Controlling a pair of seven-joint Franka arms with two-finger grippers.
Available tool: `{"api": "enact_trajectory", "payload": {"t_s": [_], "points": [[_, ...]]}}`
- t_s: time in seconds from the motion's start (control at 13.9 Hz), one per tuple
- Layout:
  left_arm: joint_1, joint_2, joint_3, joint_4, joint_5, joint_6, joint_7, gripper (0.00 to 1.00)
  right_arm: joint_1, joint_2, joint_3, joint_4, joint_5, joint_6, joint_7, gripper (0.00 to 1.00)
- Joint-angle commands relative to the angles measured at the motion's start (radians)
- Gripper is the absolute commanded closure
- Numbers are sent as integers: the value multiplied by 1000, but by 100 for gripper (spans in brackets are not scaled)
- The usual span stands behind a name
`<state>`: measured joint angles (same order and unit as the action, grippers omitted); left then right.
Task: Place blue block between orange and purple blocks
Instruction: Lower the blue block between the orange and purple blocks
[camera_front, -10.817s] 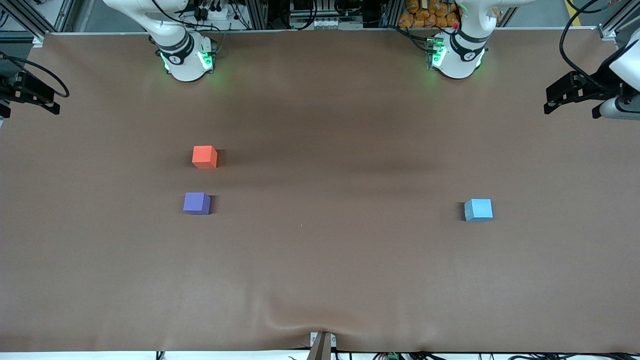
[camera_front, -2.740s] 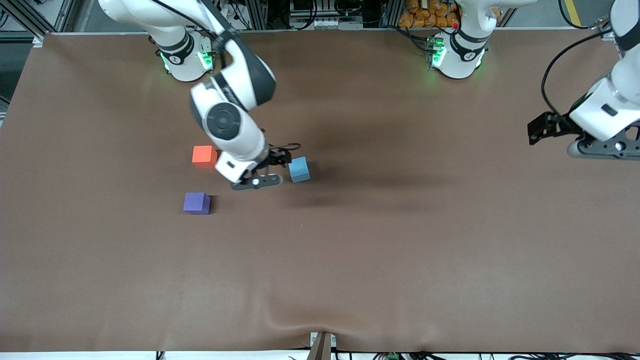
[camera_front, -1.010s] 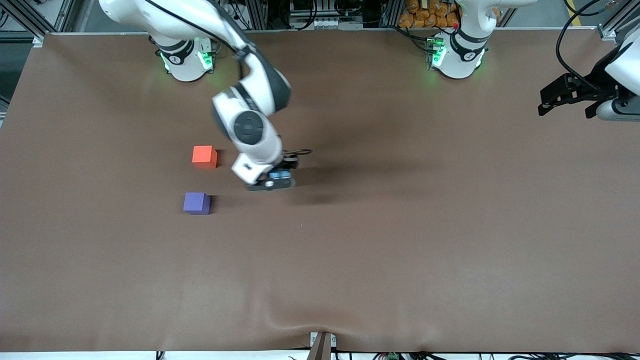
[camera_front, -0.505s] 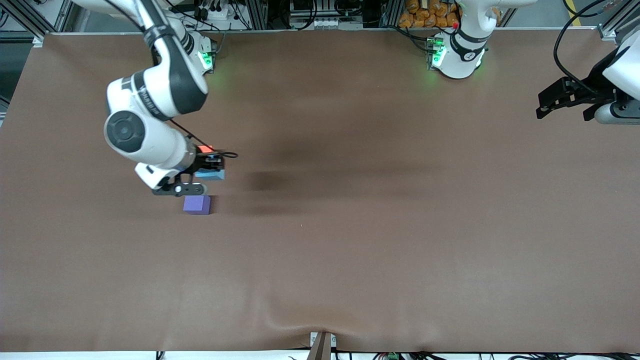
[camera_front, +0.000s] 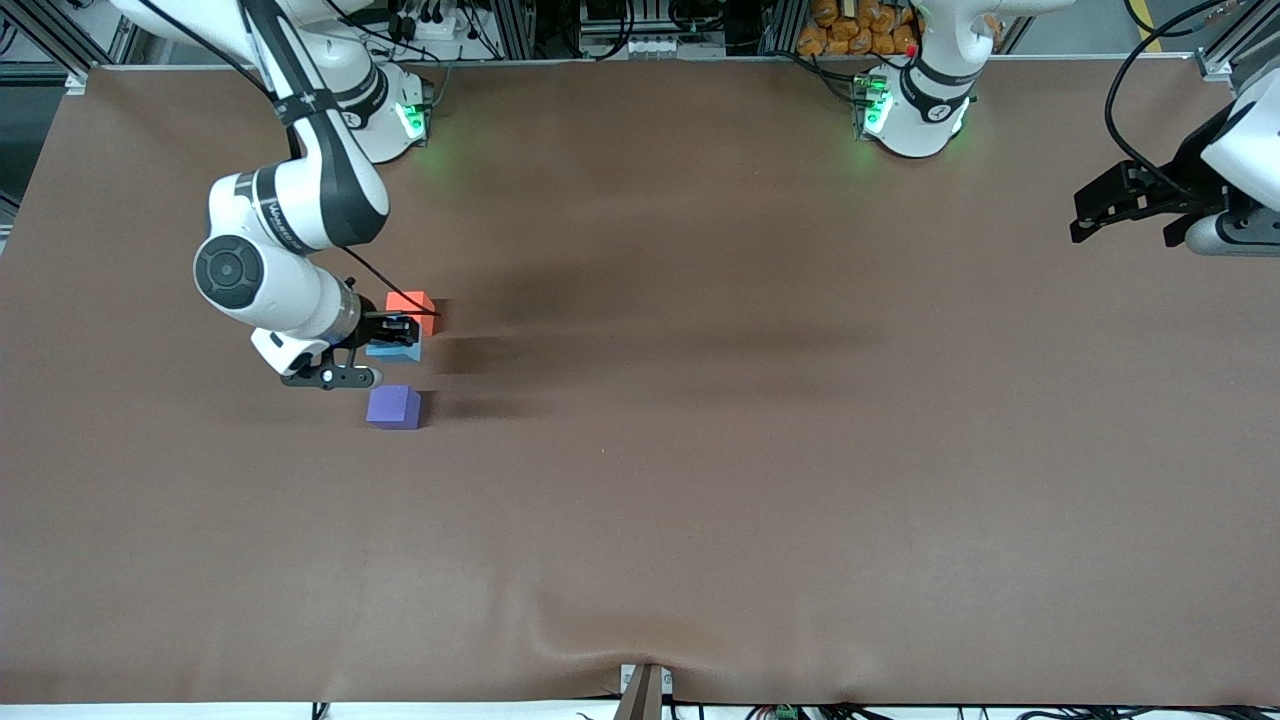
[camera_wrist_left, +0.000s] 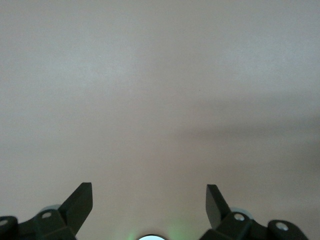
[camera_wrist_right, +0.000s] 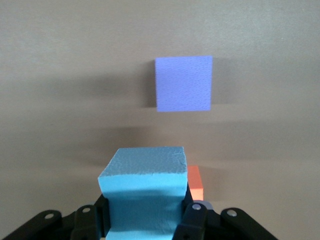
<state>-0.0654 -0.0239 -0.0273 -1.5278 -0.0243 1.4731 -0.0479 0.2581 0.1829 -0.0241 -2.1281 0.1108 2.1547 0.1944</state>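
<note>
Front view: right arm bent down from its base toward the orange block (camera_front: 410, 311), forearm angled low, wrist turned sideways. Right gripper (camera_front: 392, 340) clamped on the blue block (camera_front: 394, 349), held in the air over the gap just nearer the camera than the orange block. Purple block (camera_front: 393, 407) on the brown table (camera_front: 760, 440), nearer the camera than the orange block, apart from it, at the right arm's end.

Right wrist view: blue block (camera_wrist_right: 145, 195) gripped between both fingers (camera_wrist_right: 192, 220), orange block (camera_wrist_right: 195, 183) peeking out beside it, purple block (camera_wrist_right: 183, 83) lying clear on the cloth.

Well apart from the orange block, at the left arm's end: left gripper (camera_front: 1130, 205) raised off the table edge, waiting, fingers (camera_wrist_left: 80, 202) spread wide.
</note>
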Motion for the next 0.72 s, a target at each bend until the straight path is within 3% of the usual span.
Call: {"api": "enact_trajectory", "payload": {"t_s": [0.0, 0.65], "points": [[-4, 7, -2, 20, 3, 3, -15, 0, -28, -43, 18, -95, -13, 95, -29, 100], [-2, 10, -2, 23, 1, 6, -16, 0, -48, 29, 20, -176, -13, 287, -33, 100]]}}
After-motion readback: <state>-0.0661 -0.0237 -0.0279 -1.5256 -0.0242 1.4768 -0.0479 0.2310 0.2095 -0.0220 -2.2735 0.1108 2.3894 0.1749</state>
